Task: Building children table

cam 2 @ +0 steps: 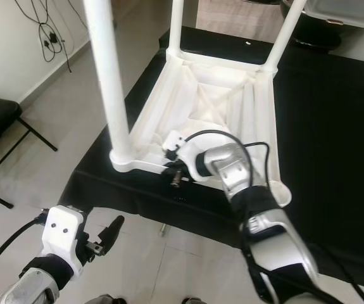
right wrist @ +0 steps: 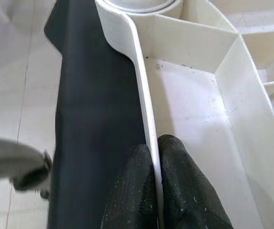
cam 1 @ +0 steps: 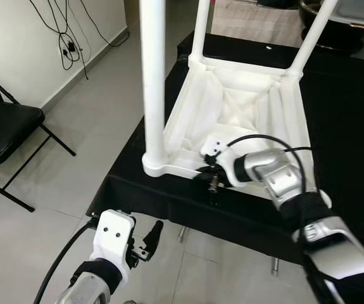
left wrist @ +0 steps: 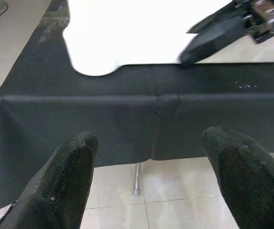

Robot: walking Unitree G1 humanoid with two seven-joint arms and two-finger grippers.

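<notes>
A white plastic children's table (cam 1: 238, 107) lies upside down on a platform draped in black cloth (cam 1: 346, 126), its ribbed underside facing up and three white legs (cam 1: 153, 82) rising from its corners; the near left leg stands closest. The right gripper (cam 1: 212, 180) reaches in from the right to the table's near rim (right wrist: 144, 95), and the right wrist view shows its two black fingers (right wrist: 184, 191) pressed together on that thin rim wall, one on each side, just right of the near left leg's socket. The left gripper (cam 1: 149, 244) hangs low over the grey tiled floor (cam 1: 87, 114), in front of the cloth's near edge, its fingers (left wrist: 65, 176) spread apart and holding nothing. A black folding chair (cam 1: 4, 133) stands at the far left by the wall.
</notes>
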